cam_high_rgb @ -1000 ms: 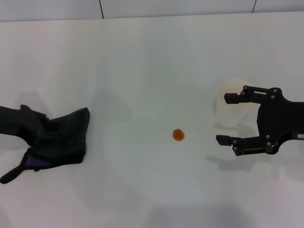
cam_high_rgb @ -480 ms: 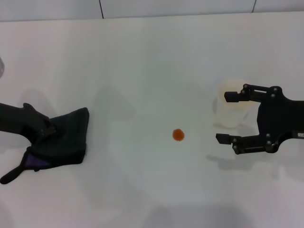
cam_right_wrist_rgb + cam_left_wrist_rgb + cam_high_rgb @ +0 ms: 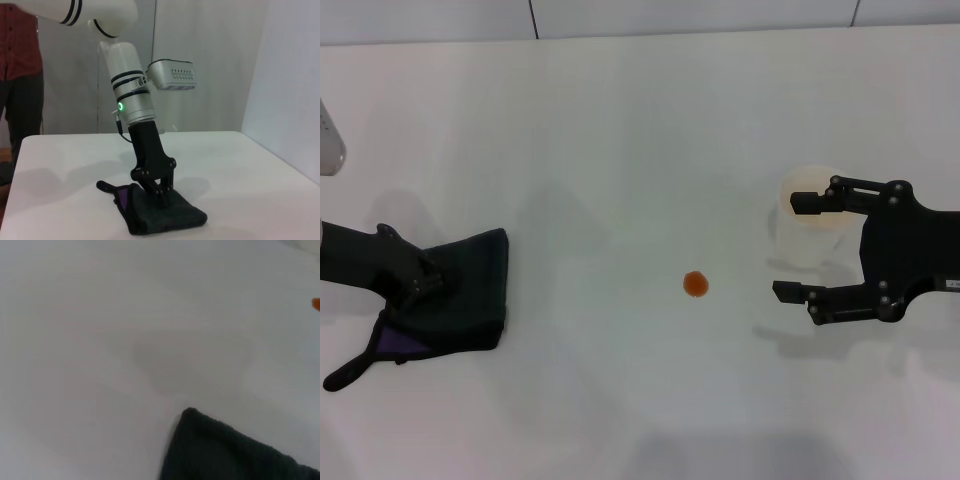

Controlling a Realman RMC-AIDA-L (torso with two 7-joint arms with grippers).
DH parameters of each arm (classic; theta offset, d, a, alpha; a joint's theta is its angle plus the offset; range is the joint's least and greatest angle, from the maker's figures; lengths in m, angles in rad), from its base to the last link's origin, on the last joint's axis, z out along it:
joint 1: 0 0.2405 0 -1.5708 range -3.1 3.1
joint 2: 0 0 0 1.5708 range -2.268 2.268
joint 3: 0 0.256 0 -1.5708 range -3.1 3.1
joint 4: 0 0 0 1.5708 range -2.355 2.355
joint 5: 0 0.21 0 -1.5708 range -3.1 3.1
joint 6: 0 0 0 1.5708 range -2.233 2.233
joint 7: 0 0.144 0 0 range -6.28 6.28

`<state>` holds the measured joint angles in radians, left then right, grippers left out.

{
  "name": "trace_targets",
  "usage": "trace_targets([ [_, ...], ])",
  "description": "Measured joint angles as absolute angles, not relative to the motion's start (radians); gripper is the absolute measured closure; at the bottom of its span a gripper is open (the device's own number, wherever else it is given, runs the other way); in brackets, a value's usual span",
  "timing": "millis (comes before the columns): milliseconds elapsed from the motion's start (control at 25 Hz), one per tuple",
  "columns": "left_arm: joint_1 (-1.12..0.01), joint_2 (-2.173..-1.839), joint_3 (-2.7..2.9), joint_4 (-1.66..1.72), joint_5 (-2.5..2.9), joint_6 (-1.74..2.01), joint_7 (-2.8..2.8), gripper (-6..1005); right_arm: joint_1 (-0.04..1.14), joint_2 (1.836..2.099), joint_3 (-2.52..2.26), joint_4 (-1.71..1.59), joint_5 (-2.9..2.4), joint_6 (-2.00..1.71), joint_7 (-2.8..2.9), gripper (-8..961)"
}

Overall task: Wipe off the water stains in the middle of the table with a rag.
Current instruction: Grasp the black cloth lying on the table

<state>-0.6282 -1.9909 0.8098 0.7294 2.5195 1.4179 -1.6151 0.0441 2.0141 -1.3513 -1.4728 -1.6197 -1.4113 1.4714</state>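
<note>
rag (image 3: 455,295) pinched by left gripper (image 3: 420,283) on white table (image 3: 640,120); right gripper (image 3: 798,247) spread wide.

No legible text, labels, brand marks, numbers or signs found on any surface in any view.

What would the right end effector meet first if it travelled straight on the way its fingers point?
Probably the rag or the left gripper on it, which are ahead of the open right end effector's fingertips; depth is unclear.
</note>
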Motion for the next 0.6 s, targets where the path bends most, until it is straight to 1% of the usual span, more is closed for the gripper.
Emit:
trace_targets([
  [600,-0.664,-1.989,0.810,0.746,2.459,1.445,-1.606,976,0.043,2.014,-1.351,-1.471,-1.618,-1.411,1.471,84],
])
